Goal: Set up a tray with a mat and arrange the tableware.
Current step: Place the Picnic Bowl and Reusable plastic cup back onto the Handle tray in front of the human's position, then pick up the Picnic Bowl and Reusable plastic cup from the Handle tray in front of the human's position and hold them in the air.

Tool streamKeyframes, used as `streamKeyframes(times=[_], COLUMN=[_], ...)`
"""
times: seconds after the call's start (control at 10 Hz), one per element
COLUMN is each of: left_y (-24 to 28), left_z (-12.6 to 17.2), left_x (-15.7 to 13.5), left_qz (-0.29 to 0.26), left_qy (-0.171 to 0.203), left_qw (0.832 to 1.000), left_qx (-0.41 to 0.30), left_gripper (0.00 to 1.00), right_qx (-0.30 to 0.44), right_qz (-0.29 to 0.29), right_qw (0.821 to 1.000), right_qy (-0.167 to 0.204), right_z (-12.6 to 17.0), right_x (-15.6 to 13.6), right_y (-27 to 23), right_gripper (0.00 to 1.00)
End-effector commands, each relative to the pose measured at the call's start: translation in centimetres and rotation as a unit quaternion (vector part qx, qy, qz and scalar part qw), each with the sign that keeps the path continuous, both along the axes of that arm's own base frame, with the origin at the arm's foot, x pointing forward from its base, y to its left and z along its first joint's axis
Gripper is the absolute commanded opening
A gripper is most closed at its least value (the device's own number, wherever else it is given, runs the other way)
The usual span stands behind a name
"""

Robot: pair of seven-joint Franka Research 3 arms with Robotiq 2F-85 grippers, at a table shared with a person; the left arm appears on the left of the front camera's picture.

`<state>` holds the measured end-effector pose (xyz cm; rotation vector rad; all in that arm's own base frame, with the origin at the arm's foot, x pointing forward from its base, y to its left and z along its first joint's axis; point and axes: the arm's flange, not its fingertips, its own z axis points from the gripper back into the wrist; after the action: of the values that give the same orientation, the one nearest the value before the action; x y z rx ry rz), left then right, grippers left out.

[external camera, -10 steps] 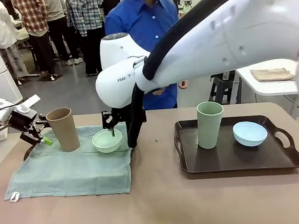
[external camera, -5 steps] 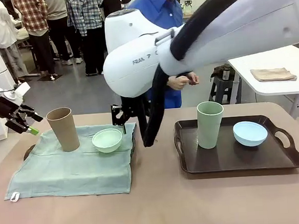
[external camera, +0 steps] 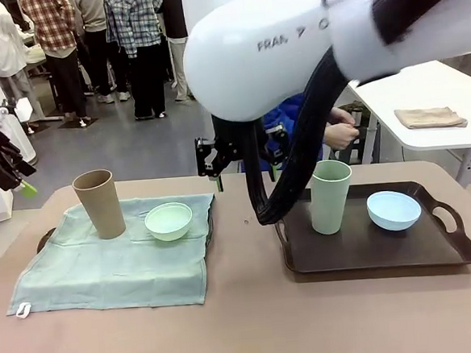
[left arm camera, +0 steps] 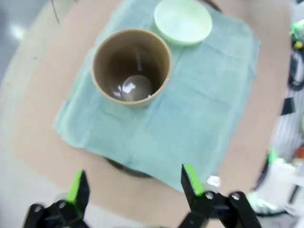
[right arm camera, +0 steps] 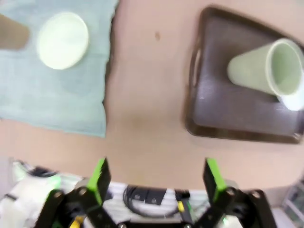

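A tan cup and a mint bowl stand on a pale green cloth mat that covers a tray at the left. A sage cup and a light blue bowl sit on the bare dark tray at the right. My left gripper hangs open high off the table's left end; its wrist view looks down into the tan cup beside the mint bowl. My right gripper is open above the gap between the trays, over bare table.
The right arm's big white body fills the upper middle of the front view. A person's hand shows behind it. A side table with a folded cloth stands at the back right. Several people stand far behind.
My right gripper has risen from the mint bowl and swung right, empty. My left gripper has pulled up and left, away from the tan cup. Cups and bowls have stayed put.
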<state>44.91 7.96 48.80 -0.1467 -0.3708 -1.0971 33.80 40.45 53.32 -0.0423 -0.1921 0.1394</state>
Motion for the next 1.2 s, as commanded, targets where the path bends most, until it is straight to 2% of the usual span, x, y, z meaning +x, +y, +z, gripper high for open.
streamKeyframes(times=[0.0,0.1,0.3,0.4,0.5,0.6,1.1], left_y=[-2.6,-3.6,-5.7,-6.4,-7.1,-5.9,-5.9], left_z=[2.5,4.0,6.5,7.1,7.3,6.5,6.5], left_x=[-2.2,-2.7,-3.1,-3.0,-3.5,-3.5,-3.5], left_qz=[0.042,0.08,0.122,0.139,0.147,0.115,0.115], left_qy=[0.003,0.007,0.057,0.068,0.063,0.053,0.053], left_qw=[0.998,0.996,0.99,0.985,0.985,0.992,0.992], left_qx=[0.035,0.037,-0.047,-0.073,-0.069,-0.026,-0.026], left_gripper=[1.0,1.0,1.0,1.0,1.0,1.0,1.0], right_qx=[-0.004,-0.005,0.002,0.006,0.007,-0.003,-0.003], right_qz=[-0.018,-0.021,-0.023,-0.025,-0.021,-0.02,-0.02], right_qw=[1.0,1.0,1.0,0.999,0.999,1.0,1.0], right_qy=[-0.004,0.0,0.016,0.024,0.031,0.008,0.008], right_z=[0.8,1.3,1.2,0.9,0.4,1.3,1.3], right_x=[-1.3,-1.4,-0.6,-0.1,0.6,-0.5,-0.5], right_y=[-1.1,-1.2,-1.0,-1.0,-1.0,-1.2,-1.2], right_gripper=[1.0,1.0,1.0,1.0,1.0,1.0,1.0])
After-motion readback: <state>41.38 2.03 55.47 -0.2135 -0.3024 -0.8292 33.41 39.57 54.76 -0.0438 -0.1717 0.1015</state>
